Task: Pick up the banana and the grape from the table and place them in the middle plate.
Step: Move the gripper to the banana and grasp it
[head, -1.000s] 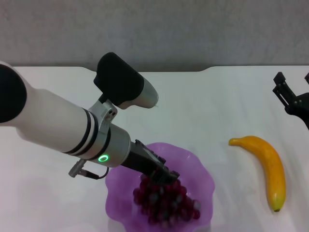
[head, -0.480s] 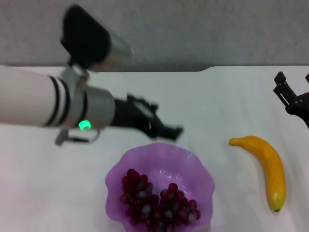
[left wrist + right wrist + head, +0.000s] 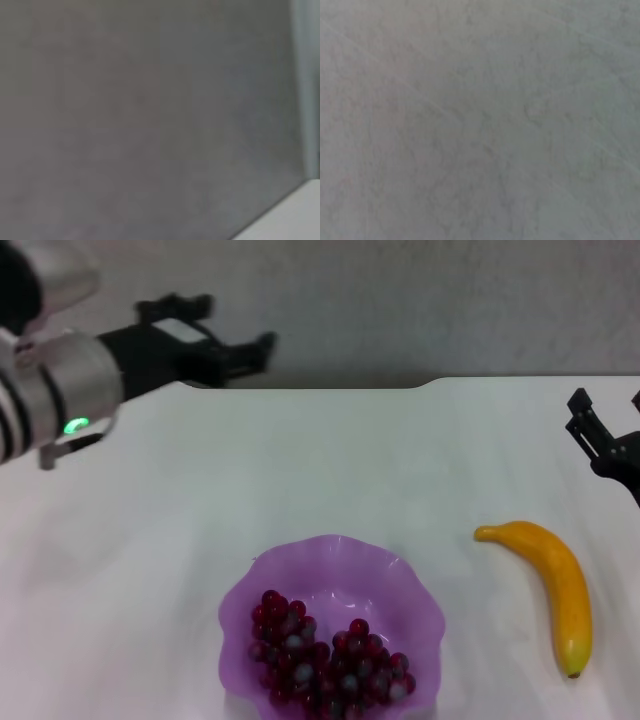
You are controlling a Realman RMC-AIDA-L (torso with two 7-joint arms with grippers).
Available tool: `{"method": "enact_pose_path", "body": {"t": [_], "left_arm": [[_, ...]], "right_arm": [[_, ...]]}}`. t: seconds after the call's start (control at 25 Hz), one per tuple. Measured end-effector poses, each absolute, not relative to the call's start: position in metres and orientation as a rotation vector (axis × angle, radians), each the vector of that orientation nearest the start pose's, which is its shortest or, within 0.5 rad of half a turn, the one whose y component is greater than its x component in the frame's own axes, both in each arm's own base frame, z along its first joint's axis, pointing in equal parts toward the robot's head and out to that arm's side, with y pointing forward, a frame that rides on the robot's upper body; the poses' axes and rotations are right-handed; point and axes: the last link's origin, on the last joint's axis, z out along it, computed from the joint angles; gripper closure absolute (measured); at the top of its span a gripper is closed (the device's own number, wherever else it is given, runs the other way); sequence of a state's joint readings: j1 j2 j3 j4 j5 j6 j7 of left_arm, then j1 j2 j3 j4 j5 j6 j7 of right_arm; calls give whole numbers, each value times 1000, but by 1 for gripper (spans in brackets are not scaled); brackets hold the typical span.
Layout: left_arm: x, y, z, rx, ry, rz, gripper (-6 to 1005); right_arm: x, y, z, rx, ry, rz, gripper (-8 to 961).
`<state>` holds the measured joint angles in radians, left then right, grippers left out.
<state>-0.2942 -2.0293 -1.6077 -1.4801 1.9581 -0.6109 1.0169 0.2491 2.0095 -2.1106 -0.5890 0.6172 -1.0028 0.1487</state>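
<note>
On the desk (image 3: 330, 460) before me, the grape (image 3: 325, 655) already lies in the middle plate (image 3: 385, 570), while the banana (image 3: 550, 585) rests on the bare top to my right, well apart from the plate, so I judge the second pick is the step in hand. My left claw (image 3: 215, 340) hangs empty, fingers apart, high over the far left edge; my right claw (image 3: 605, 435) waits just beyond the banana, also apart, and must drop onto its middle. I count one bunch, one banana, one plate.
</note>
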Motion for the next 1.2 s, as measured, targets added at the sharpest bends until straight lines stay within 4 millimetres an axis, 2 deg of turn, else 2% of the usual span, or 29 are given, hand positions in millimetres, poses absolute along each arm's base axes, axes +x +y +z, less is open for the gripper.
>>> {"method": "enact_pose_path", "body": {"t": [0.28, 0.4, 0.52, 0.72, 0.88, 1.04, 1.2], "left_arm": [[-223, 398, 73, -1929, -550, -458, 116], [-255, 393, 89, -1800, -580, -406, 116], [-276, 380, 103, -1717, -599, -365, 117], [-282, 366, 114, -1684, -590, -354, 118], [-283, 358, 120, -1667, -583, -354, 119], [-282, 358, 121, -1666, -581, -354, 119], [-281, 360, 120, -1668, -581, -358, 119]], "right_arm": [[303, 326, -5, -1588, 602, 836, 172], [309, 325, -8, -1594, 630, 805, 173], [315, 324, -13, -1605, 695, 766, 174], [321, 329, -20, -1610, 886, 703, 176], [314, 334, -15, -1645, 971, 615, 177], [297, 335, 5, -1673, 975, 507, 179], [272, 331, 35, -1668, 983, 454, 180]]}}
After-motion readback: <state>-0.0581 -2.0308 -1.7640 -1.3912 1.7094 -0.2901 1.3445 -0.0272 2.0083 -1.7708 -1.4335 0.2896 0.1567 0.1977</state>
